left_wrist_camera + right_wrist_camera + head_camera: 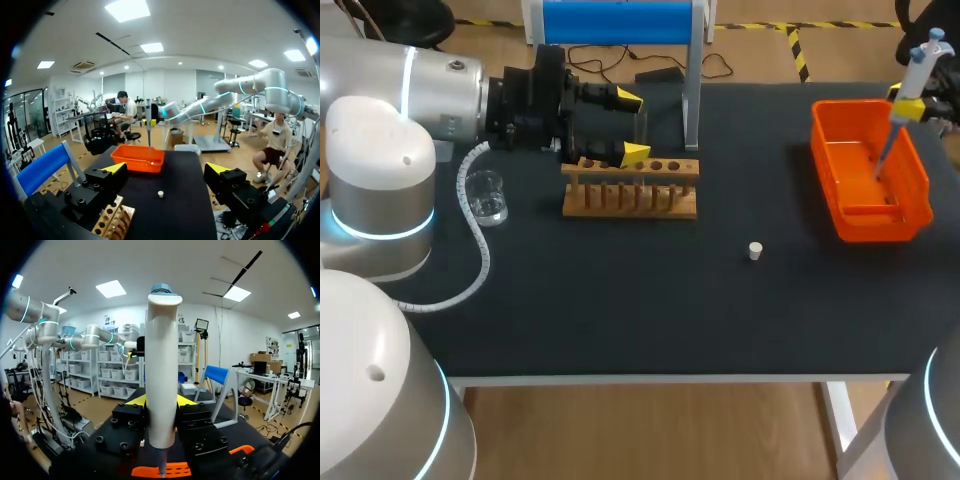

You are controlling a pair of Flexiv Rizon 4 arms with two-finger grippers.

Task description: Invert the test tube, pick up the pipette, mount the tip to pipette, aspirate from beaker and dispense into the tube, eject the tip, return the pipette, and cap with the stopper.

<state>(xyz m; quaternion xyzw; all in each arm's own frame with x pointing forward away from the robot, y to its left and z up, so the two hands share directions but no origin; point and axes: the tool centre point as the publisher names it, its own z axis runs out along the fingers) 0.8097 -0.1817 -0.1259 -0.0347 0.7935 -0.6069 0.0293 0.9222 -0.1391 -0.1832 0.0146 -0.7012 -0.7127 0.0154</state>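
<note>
My right gripper (pixel 908 108) is at the far right, shut on the white pipette (pixel 916 70), which it holds upright. The pipette's thin lower end hangs inside the orange bin (pixel 920 190). In the right wrist view the pipette (pixel 161 365) stands between the yellow tips of the right gripper (pixel 161 401). My left gripper (pixel 632 127) is open just above and behind the wooden tube rack (pixel 630 200), holding nothing. The left wrist view shows its fingers (pixel 115 169) spread wide over the rack (pixel 112 222). The white stopper (pixel 755 250) lies on the mat. The glass beaker (pixel 485 197) stands left of the rack.
A white stand post (pixel 692 90) with a blue roll (pixel 618 20) on top rises behind the rack, close to my left gripper. A coiled white cable (pixel 475 230) hangs from my left arm beside the beaker. The black mat (pixel 650 310) covers the table.
</note>
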